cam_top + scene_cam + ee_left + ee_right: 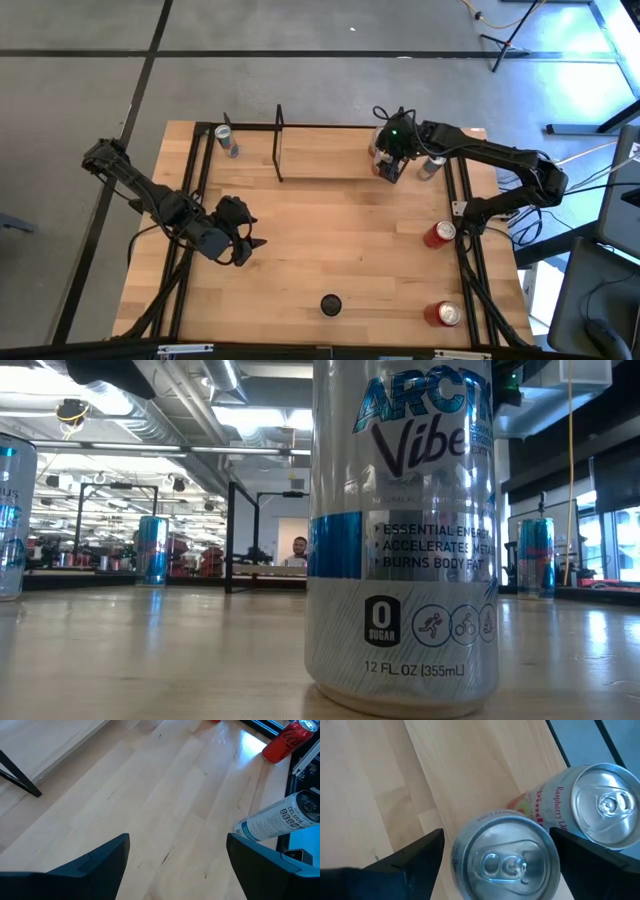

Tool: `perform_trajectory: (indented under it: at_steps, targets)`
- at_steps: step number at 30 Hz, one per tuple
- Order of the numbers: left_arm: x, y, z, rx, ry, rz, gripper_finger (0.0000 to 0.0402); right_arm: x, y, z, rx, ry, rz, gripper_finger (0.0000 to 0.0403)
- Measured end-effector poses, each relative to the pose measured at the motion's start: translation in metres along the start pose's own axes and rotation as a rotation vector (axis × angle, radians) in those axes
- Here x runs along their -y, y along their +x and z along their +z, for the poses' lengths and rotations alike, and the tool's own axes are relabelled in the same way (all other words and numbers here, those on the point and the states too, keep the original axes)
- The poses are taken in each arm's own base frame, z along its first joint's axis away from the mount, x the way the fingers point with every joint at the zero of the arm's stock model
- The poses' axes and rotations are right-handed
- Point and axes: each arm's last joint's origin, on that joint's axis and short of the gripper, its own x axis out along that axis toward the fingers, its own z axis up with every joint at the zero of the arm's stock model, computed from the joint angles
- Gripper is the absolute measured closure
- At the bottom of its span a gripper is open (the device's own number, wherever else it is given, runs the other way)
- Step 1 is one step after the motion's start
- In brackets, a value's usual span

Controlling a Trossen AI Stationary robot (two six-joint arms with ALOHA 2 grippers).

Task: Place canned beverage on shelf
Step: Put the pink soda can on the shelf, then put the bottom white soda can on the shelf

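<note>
Okay, table point(330, 250) first: light wood top with black rails down both sides. Shelf point(330, 172) lies along the far edge, a narrow plank with a black wire frame standing at its left end point(280, 145); its right end is under the right arm.

Right arm reaches in from the right rail, and the right gripper point(390, 165) sits at the shelf's right end. In the right wrist view its fingers point(415, 862) are apart on either side of an upright silver can point(505, 857), seen from above with the tab showing. A sliver of wood shows between one finger and the can, so it does not look clamped. Cannot tell whether this can stands on the plank or on the table. A second can point(600, 805) with pink "Raspberry" lettering stands touching or just beside it.

Left arm waits over the table's left-middle. Left gripper point(243, 240) is spread wide with nothing between the fingers point(85, 870), only bare wood.

Other cans:
- A silver one point(229, 141) is at the far left corner.
- A silver one point(432, 167) is just right of the right gripper.
- Two red ones point(438, 235) point(445, 314) stand by the right rail.
- A dark-topped one point(331, 304) stands near the front edge; the low view shows it large, lettered "Vibe" point(400, 530).

A person point(299, 548) is far off in the room behind.
</note>
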Motion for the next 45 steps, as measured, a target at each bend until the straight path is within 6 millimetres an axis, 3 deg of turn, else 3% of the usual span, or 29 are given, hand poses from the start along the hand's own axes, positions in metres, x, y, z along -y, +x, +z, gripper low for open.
perform_trajectory:
  at_steps: [10, 14, 18, 23, 31, 37, 45]
  targets:
    - [0.000, 0.000, 0.000, 0.001, -0.001, -0.001, 0.0082, 0.005, -0.016, 0.015, 0.045, 0.030, -0.040, 0.0057]
    - [0.000, 0.000, 0.000, 0.002, -0.001, -0.001, 0.0082, 0.006, -0.031, 0.022, 0.038, 0.033, -0.027, 0.0056]
    - [0.002, 0.000, 0.002, 0.018, -0.011, -0.019, 0.0082, -0.005, -0.050, 0.036, 0.080, 0.038, 0.057, 0.0056]
    - [0.004, 0.000, 0.004, 0.062, -0.002, -0.025, 0.0082, -0.044, -0.067, 0.051, 0.162, 0.007, 0.159, 0.0056]
    - [0.025, 0.013, 0.006, 0.088, 0.076, -0.121, 0.0082, -0.136, -0.090, 0.062, 0.325, 0.033, 0.421, 0.0056]
    - [0.048, 0.038, -0.004, 0.024, 0.174, -0.209, 0.0082, -0.203, -0.100, 0.051, 0.345, 0.025, 0.522, 0.0056]
    - [0.076, 0.070, -0.018, -0.015, 0.199, -0.326, 0.0087, -0.270, -0.110, 0.031, 0.352, 0.022, 0.680, 0.0056]
